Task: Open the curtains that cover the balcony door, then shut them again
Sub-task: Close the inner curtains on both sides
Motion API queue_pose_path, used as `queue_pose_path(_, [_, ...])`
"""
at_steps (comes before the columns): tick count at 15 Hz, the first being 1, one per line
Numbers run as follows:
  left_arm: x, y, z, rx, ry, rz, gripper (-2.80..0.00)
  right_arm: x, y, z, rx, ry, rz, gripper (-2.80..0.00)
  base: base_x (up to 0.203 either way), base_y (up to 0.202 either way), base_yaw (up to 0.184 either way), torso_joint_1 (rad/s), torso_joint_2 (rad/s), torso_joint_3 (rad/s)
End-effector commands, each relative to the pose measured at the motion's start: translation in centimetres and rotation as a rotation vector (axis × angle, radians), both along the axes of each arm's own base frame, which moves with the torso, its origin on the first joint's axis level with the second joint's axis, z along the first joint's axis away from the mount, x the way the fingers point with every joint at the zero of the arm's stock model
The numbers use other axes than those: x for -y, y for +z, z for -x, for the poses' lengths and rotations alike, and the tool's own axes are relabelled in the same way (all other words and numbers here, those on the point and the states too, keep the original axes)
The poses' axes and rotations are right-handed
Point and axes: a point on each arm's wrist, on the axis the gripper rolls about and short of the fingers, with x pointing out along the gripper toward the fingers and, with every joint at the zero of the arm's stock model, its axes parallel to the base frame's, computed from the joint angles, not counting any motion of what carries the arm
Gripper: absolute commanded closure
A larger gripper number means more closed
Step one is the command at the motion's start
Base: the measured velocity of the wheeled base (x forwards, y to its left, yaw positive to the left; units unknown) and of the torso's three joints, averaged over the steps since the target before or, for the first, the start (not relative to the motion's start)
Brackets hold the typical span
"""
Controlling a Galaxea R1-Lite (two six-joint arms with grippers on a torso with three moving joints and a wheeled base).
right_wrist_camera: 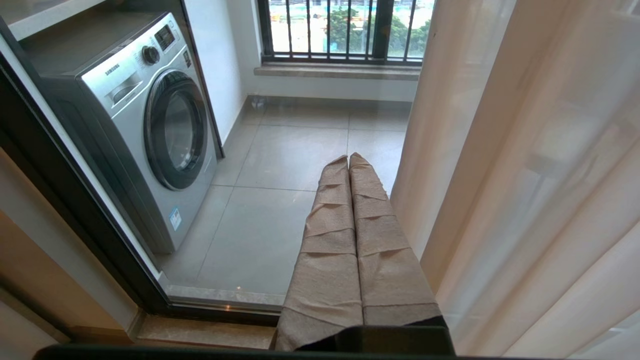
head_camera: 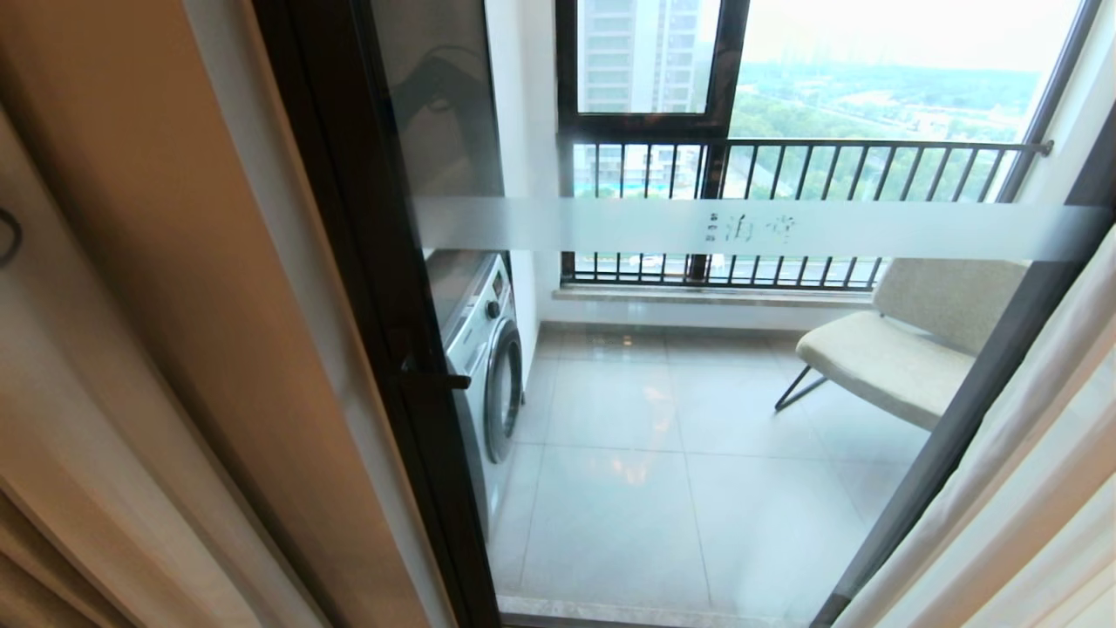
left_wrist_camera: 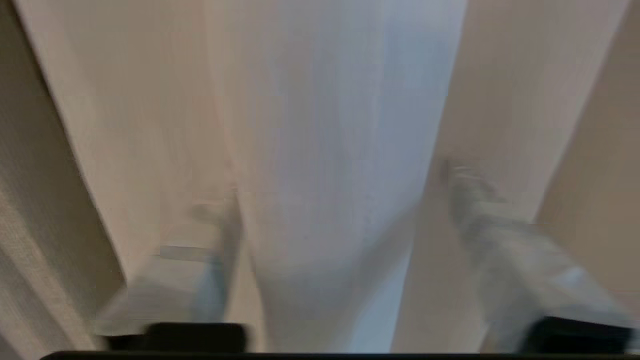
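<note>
Left side first: beige drape bunched against the wall, left of the door frame. My left claw isn't in the head view; its wrist cam shows it in the fabric, fingers spread wide either side of a pale fold of sheer, drape pleats flanking it. Picture is smeared, so I can't tell if the pads touch cloth yet. Nothing pinched.

Middle: door glass fully exposed, frosted strip across mid-height, washer and chair visible on the balcony behind it. So I judge the opening half done and this the start of the closing pull.

Right: sheer also gathered at the right edge of the head view. Right claw pressed together, empty, parked pointing roughly level towards the balcony, just beside that right sheer.

How I'd run this step: get the fold deep between the fingers before closing, grab sheer and drape edge together if possible, not one thin layer that slips. Then pull sideways along the track, level, slow; tugging down will likely bind the runners. Keep the claw off the glass and the door handle.
</note>
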Motion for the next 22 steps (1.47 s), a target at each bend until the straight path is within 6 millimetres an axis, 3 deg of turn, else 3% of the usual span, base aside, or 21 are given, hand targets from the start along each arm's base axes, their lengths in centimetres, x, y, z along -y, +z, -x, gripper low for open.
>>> queue_pose_path(1, [0.0,-0.2,-0.2,-0.002,-0.007,0.001,0.0,0.0,0.0,0.0,-0.001,0.0,0.0,0.0,0.0,0.0,0.0,0.0,0.0,0.0])
queue_pose_path(13, [0.7,0.6,0.4,0.014,-0.024,-0.012,0.0,0.0,0.0,0.0,-0.002,0.0,0.001,0.0,0.0,0.0,0.0,0.0,0.0,0.0])
queue_pose_path(22, [3.5,3.1,3.8,0.073,-0.148,-0.048,0.0,0.0,0.0,0.0,-0.002,0.0,0.0,0.0,0.0,0.0,0.0,0.0,0.0,0.0])
